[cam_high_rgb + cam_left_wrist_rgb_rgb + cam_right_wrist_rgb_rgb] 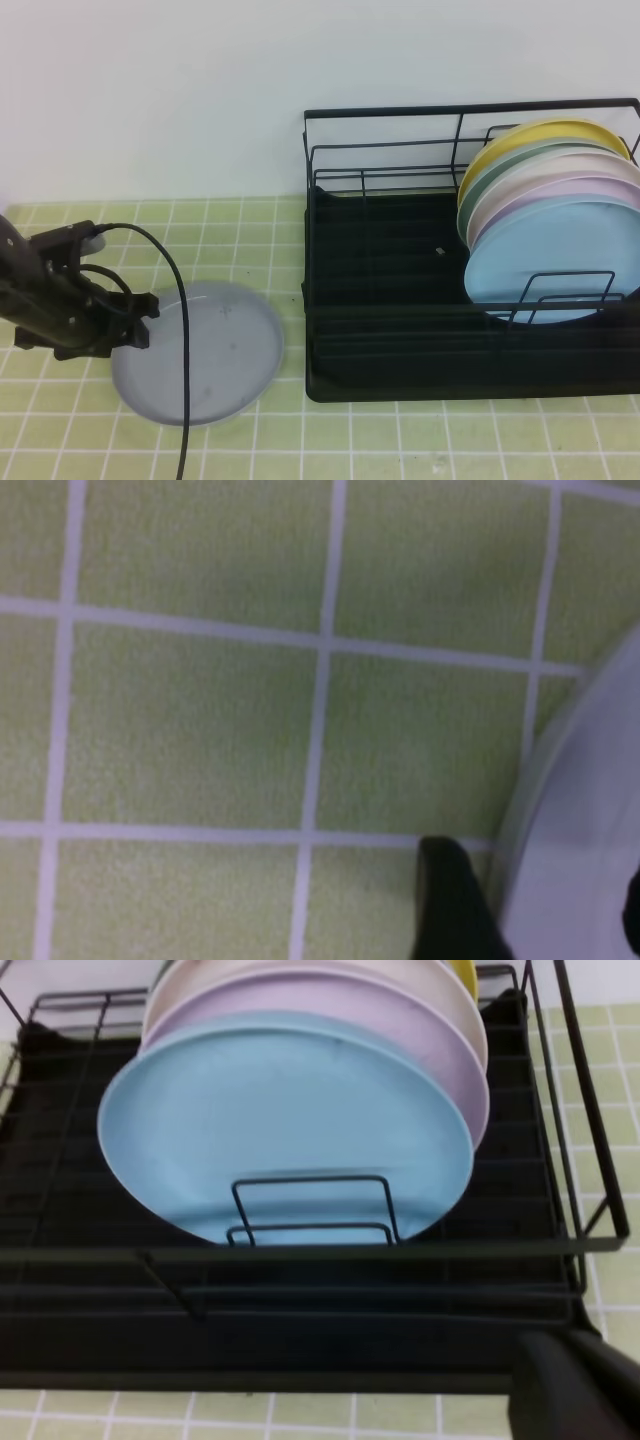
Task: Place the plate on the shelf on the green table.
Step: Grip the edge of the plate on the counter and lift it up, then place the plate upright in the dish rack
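Note:
The pale grey plate (205, 355) lies flat on the green table (400, 440), left of the shelf (400, 300). My left gripper (143, 320) sits low at the plate's left rim. In the left wrist view one dark fingertip (455, 900) rests on the tiles just outside the plate (590, 830), the other shows at the right edge over the plate, and the gap between them is wider than the rim. In the right wrist view the shelf (300, 1300) fills the frame, and only a dark corner of my right gripper (575, 1390) shows.
Several plates stand upright at the shelf's right end, with the light blue plate (550, 265) in front and the lilac plate (440, 1050) behind it. The shelf's left half holds only its black tray. A black cable (183, 400) hangs across the grey plate. A white wall rises behind.

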